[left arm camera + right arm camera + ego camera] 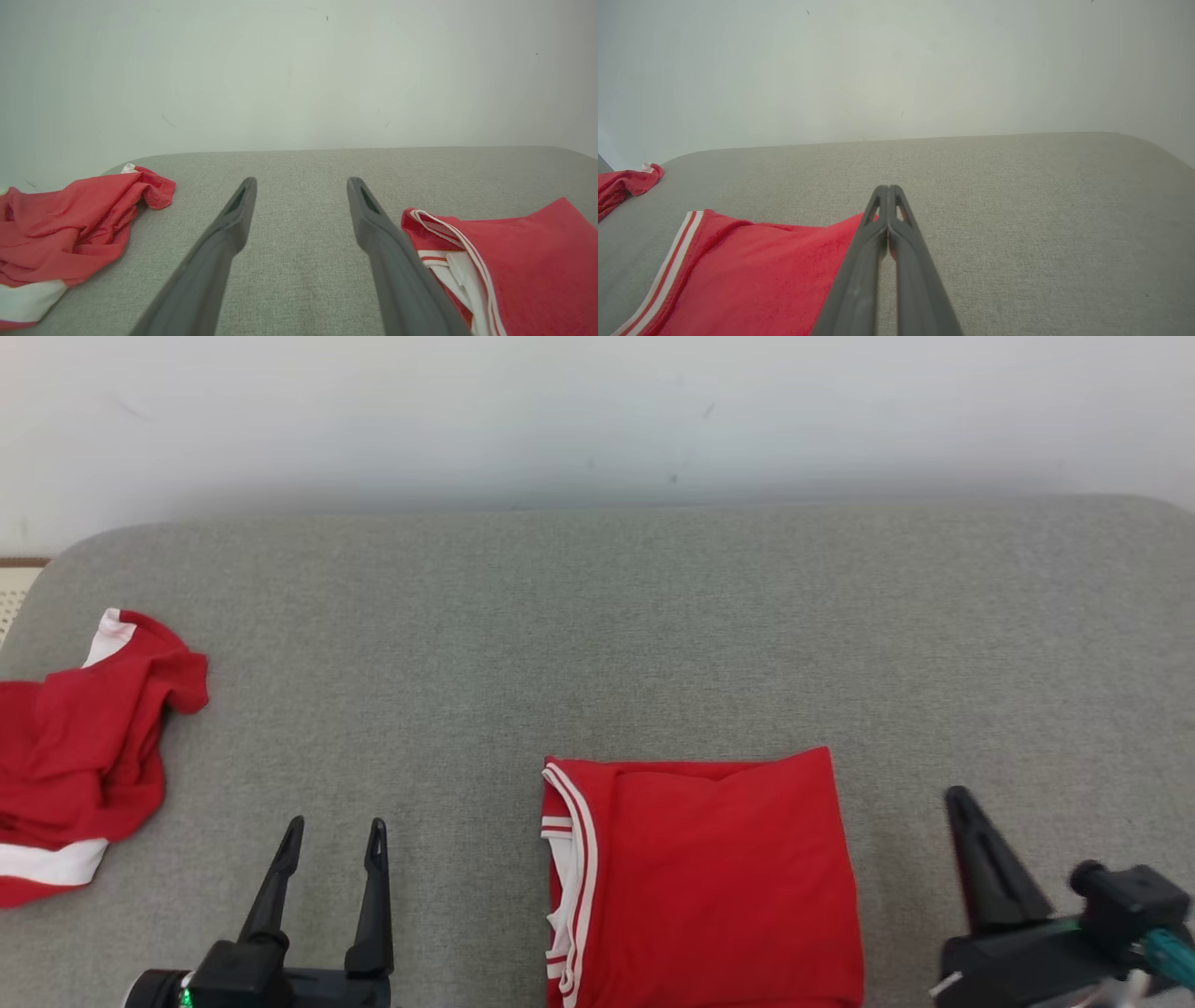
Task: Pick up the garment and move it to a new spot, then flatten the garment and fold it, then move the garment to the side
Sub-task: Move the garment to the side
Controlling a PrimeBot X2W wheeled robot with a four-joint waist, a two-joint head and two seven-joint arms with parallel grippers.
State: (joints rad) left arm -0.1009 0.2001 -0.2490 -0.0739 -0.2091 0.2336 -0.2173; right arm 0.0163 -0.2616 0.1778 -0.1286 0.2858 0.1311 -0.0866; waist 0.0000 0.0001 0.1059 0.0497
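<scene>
My right pincer [962, 803] is closed tight, holding nothing, just right of the folded red shirt [709, 877], which lies central on the grey table [597, 616] (striped trim toward my left). My left pincer [336, 831] gapes, empty, farther off; the right arm is nearer.

Left fingers [229, 228] spread, right fingers [908, 261] pressed together.

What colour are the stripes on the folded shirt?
White, on the red folded shirt, running along its left edge; clearest in the head view.
</scene>
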